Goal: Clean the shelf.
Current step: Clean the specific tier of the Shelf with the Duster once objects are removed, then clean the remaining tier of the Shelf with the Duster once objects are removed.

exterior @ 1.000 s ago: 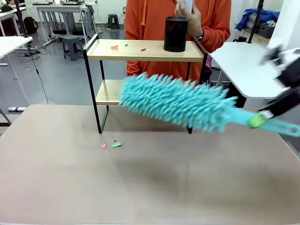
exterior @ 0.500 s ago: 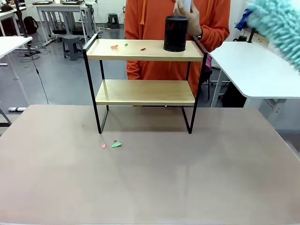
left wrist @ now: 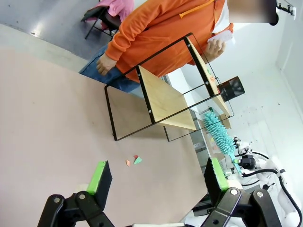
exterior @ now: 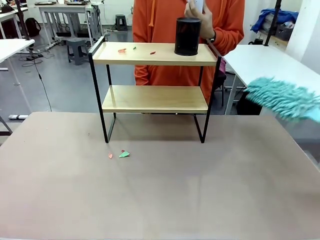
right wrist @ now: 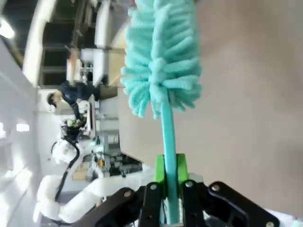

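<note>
At frame right, our right jaws are squeezing the soft duster (exterior: 282,98) by its stiff handle (right wrist: 168,142); left jaws are hanging open.

The left gripper (left wrist: 157,170) hangs wide open above the table (left wrist: 52,118), facing the shelf (left wrist: 163,97) (paper scraps (left wrist: 134,161) before it).

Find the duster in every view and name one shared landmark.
Front: duster at the right edge, mid-height.
Left wrist: duster right of centre, beside the shelf.
Right wrist: duster top centre, handle in the right hand.
Shared landmark: the tan table.
</note>
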